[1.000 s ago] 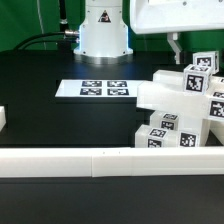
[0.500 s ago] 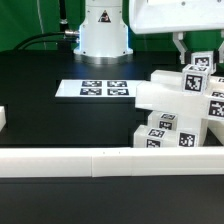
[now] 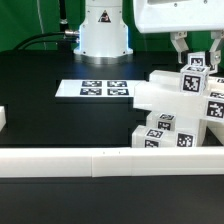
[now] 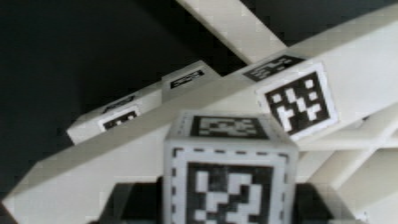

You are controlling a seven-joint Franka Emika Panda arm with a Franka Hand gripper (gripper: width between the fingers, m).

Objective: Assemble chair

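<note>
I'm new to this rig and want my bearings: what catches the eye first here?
First, the cluster of glossy white chair pieces with black-and-white tags, stacked at the exterior view's right on the black table. Directly above, the gripper straddles the topmost tagged post. The marker board lies flat near the robot's base.

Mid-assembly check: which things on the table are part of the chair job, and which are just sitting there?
Part of the job:
- chair pieces, stacked at the exterior view's right
- tagged post on top, between the gripper jaws

Just there:
- marker board, flat on the table
- long white rail along the front
</note>
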